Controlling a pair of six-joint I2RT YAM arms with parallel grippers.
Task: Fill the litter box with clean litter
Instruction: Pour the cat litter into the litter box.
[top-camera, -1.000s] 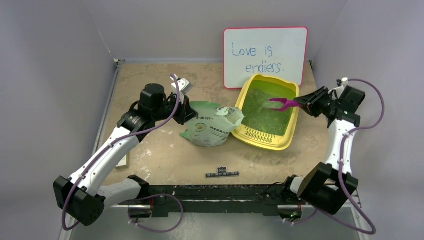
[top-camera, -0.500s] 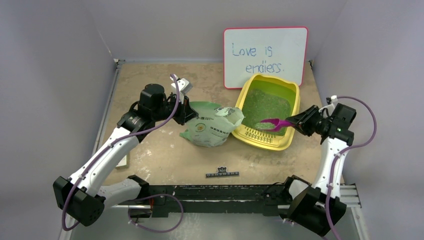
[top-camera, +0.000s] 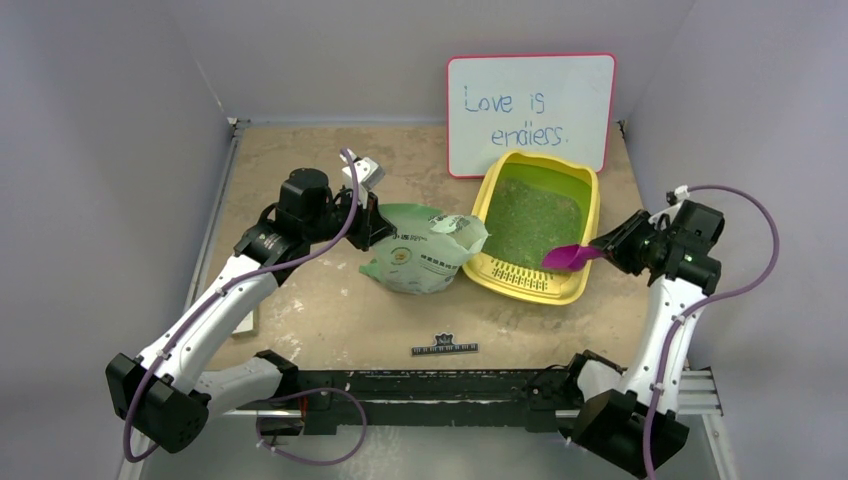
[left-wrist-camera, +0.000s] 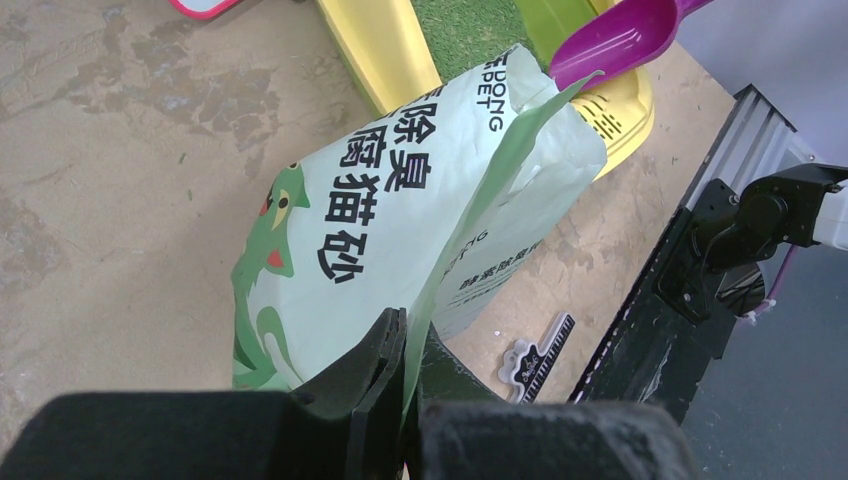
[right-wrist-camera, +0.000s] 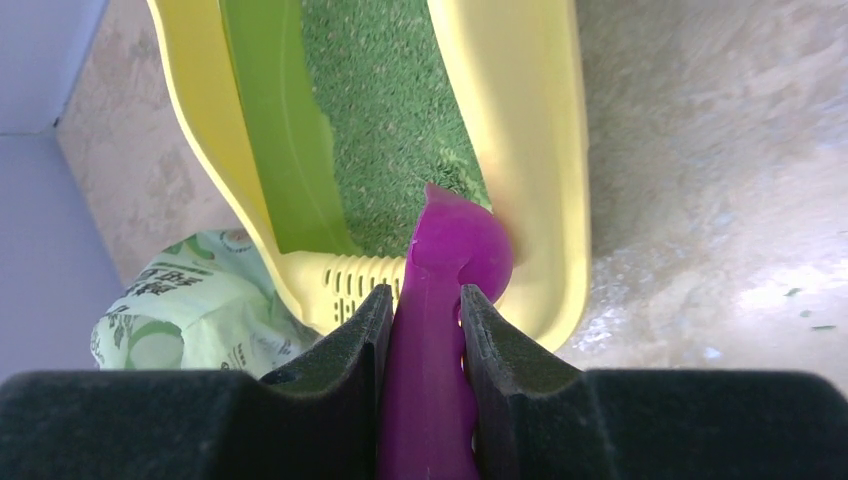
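The yellow litter box (top-camera: 592, 200) lies at the back right, its slotted grille toward me, with green clean litter (top-camera: 530, 215) spread over its floor. My right gripper (top-camera: 605, 247) is shut on the handle of a magenta scoop (top-camera: 562, 257), whose bowl hangs over the box's near right corner. In the right wrist view the scoop (right-wrist-camera: 440, 300) sits between the fingers above the box rim (right-wrist-camera: 530, 150) and the litter (right-wrist-camera: 385, 110). My left gripper (top-camera: 372, 222) is shut on the edge of the pale green litter bag (top-camera: 425, 250), which is also seen in the left wrist view (left-wrist-camera: 390, 200).
A red-framed whiteboard (top-camera: 530, 112) stands against the back wall behind the box. A small black ruler-like tag (top-camera: 445, 348) lies near the front edge. Grey walls close in both sides. A flat pale piece (top-camera: 248, 322) lies at the table's left edge.
My right gripper has pulled the scoop back from over the middle of the box to its near right corner. The left gripper and the bag have not moved.
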